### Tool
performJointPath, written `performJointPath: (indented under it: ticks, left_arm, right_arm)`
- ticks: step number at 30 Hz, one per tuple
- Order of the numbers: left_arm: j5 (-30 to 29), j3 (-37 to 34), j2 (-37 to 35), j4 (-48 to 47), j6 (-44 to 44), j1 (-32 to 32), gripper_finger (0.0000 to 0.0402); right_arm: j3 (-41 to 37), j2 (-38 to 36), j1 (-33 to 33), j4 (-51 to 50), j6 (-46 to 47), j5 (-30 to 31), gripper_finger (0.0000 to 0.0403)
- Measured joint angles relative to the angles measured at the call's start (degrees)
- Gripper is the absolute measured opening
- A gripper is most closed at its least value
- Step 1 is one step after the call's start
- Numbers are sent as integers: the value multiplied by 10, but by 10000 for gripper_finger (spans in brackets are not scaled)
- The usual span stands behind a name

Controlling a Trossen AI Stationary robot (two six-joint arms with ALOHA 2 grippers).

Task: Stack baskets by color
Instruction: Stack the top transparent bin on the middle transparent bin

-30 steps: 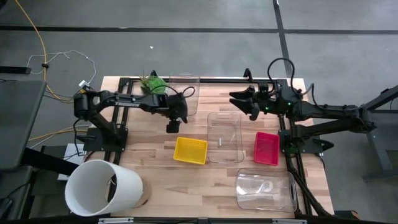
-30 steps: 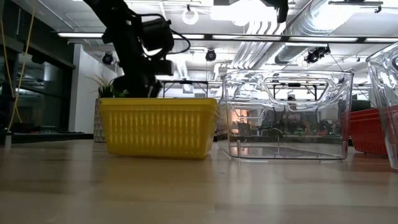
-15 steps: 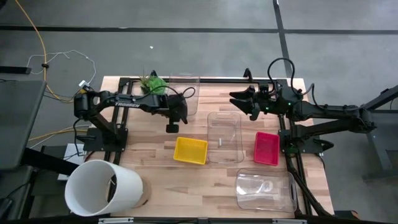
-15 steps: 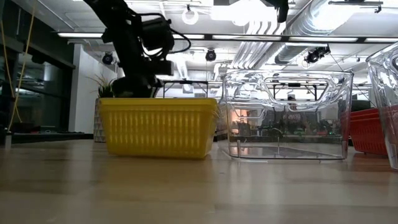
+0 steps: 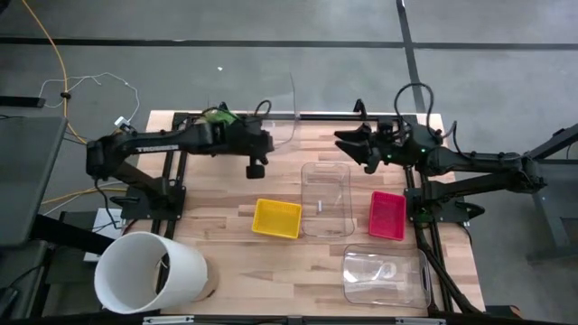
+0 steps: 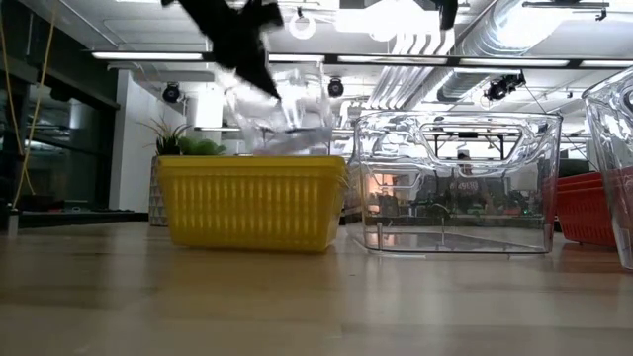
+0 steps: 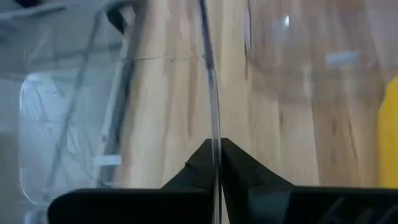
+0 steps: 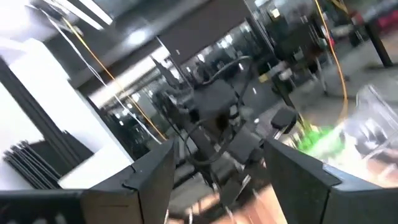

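My left gripper (image 5: 267, 142) is shut on a clear basket (image 5: 282, 116) and holds it above the table's far edge, behind the yellow basket (image 6: 252, 203) in the low view. The yellow basket (image 5: 276, 218), a second clear basket (image 5: 326, 199) and a pink-red basket (image 5: 387, 215) stand side by side on their bottoms at mid table. A third clear basket (image 5: 386, 275) stands near the right front corner. My right gripper (image 5: 348, 144) hangs open over the far right, touching nothing. My left gripper pinches the thin upper edge of the clear basket's wall (image 7: 213, 124) between its two fingertips (image 7: 239, 165). The fingers come slanting down from the table's left. The basket (image 6: 287, 114) hangs tilted below them, lifted clear of the table.
A big white tub (image 5: 149, 273) stands upright at the near left corner. A small green plant (image 5: 219, 117) stands at the far edge by the left arm. Bare wood lies between the tub and the yellow basket.
My left gripper has gone up from the far part of the table and tipped toward level, taking the clear basket with it. The basket stood on the table a second ago and now hangs tilted in the air. My right arm has kept still.
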Motion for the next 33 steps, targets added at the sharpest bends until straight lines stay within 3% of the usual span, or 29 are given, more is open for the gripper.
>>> performJointPath:
  ticks: [8, 14, 21, 27, 33]
  left_arm:
    - [-38, 115, 1, -48, -51, -97, 0]
    - [-85, 167, 31, -60, -153, -216, 0]
    - [-111, 242, 125, -46, -206, -324, 0]
    - [-139, 306, 221, -18, -196, -360, 0]
    - [-190, 344, 286, -27, -235, -358, 0]
  right_arm:
    - [0, -52, 0, 108, -70, 19, 231]
    - [0, -121, 0, 74, -117, 87, 231]
    - [0, -170, 0, -9, -123, 147, 231]
    - [0, -174, 0, -47, -110, 166, 231]
    - [0, -170, 0, -60, -107, 143, 231]
